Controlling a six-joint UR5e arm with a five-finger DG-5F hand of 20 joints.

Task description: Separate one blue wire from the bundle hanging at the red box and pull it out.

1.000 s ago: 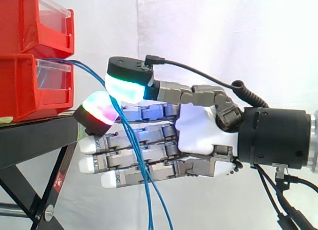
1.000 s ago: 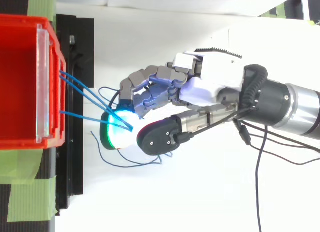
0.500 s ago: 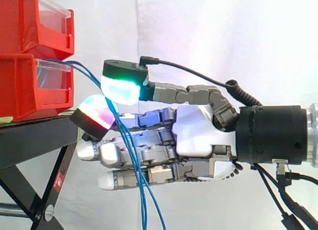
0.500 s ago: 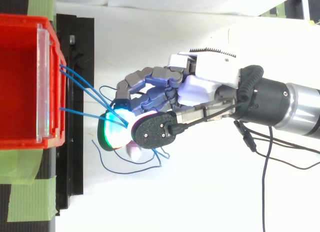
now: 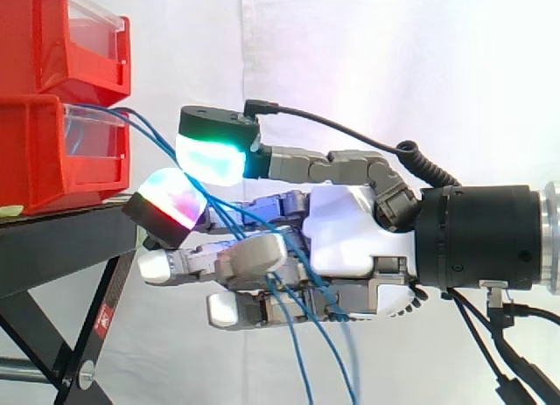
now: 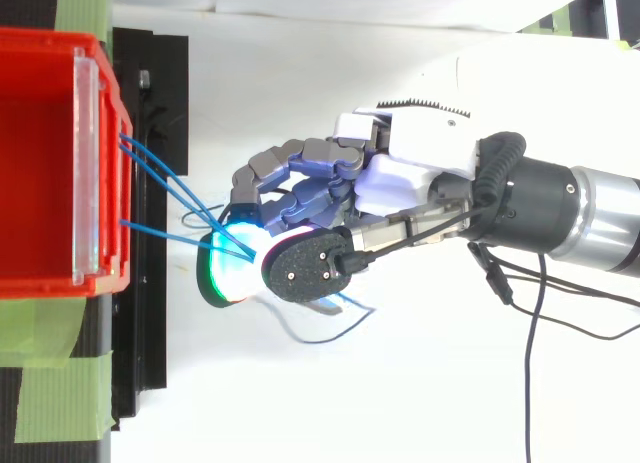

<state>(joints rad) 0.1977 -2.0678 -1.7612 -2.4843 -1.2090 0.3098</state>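
Several blue wires [image 5: 149,134] come out over the front of the lower red bin [image 5: 52,160] and slope down to the right. My hand [image 5: 350,239] reaches in level from the right, just in front of the bin. The wires pass between its green-glowing pad [image 5: 210,156] above and its red-glowing pad [image 5: 171,204] below. The lower fingers [image 5: 254,252] are curled round them, and the loose ends hang below the palm [image 5: 302,370]. From above, the wires [image 6: 160,178] fan from the bin's rim [image 6: 115,163] into the hand [image 6: 420,173]. How many wires are held cannot be told.
A second red bin [image 5: 61,38] is stacked on the lower one. Both rest on a black stand [image 5: 61,252] with slanted legs. Green tape [image 6: 60,383] marks the stand beside the bin. A white curtain hangs behind.
The lower fingers have curled in round the blue wires and drawn their hanging parts to the right, toward the palm. The hand itself has barely moved since half a second ago.
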